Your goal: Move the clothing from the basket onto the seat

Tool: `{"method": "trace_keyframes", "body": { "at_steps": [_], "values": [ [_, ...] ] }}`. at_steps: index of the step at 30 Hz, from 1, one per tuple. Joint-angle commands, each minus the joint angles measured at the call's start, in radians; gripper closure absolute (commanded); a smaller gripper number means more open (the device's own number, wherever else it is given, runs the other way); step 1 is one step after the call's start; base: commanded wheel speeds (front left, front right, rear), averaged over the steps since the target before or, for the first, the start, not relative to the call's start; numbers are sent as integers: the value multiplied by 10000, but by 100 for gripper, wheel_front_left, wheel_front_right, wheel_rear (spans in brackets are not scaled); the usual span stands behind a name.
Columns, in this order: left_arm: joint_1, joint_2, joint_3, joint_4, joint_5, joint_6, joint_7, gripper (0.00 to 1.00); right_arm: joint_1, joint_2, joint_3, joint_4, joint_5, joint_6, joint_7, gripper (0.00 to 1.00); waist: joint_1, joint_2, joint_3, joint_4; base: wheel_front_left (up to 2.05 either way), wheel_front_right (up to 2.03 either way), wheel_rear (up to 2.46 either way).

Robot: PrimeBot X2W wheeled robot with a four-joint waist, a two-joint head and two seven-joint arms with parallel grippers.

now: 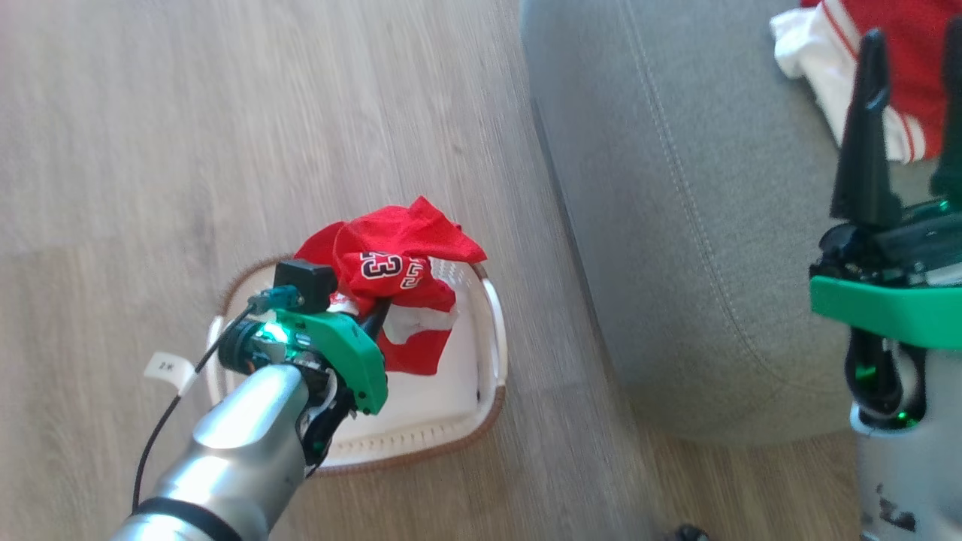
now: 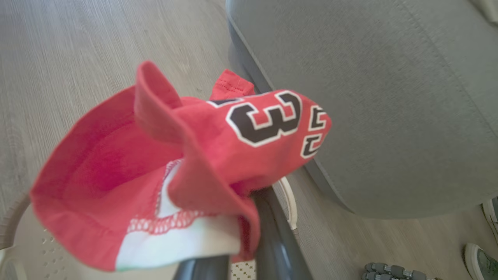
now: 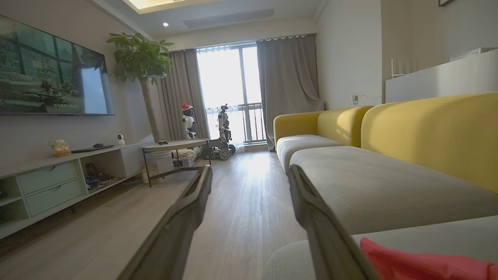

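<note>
Head view has the left gripper (image 1: 373, 323) at about 7 o'clock of the picture, reaching over the basket (image 1: 492, 353), its dark fingers pinched together on the red jersey (image 1: 391, 274). The cloth is bunched up over the fingertips, a black-and-white "23" showing on top, and its lower folds of red and white hang inside the basket. From the left wrist the same jersey drapes over both fingers (image 2: 272, 237), hiding their tips, with the perforated cream wall of the basket beneath at 7 o'clock. The basket stands on the wood floor (image 1: 225, 113), and the grey seat (image 1: 676, 225) lies just beside it at 3 o'clock, not touching. At 1 o'clock, on the far part of the seat, rest red and white garments (image 1: 849, 75). The right gripper (image 1: 913, 45) stands at 3 o'clock, fingers pointing toward those garments, spread wide with nothing between them; its wrist view shows red cloth (image 3: 420, 264) at 5 o'clock on the cushion.
</note>
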Motion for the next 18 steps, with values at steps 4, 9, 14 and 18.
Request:
{"method": "trace_keyframes", "body": {
  "at_steps": [4, 9, 14, 18],
  "values": [
    [160, 423, 293, -914, 10, 16, -259, 100, 539, -199, 214, 58, 160, -2, -47, 0, 1, -1, -1486, 561, 0, 0, 0],
    [436, 693, 517, -2051, 277, 289, -301, 100, 1118, -393, 433, 430, 319, -2, -47, 0, 1, -1, -2372, 812, 0, 0, 0],
    [635, 1092, 792, -3504, 397, 732, -306, 100, 1589, -504, 612, 724, 454, -2, -47, 0, 1, -1, -3026, 1050, 0, 0, 0],
    [675, 1402, 840, -4686, 432, 1072, -68, 100, 1998, -427, 742, 959, 509, -2, -47, 0, 1, -1, -3420, 1199, 0, 0, 0]
  ]
}}
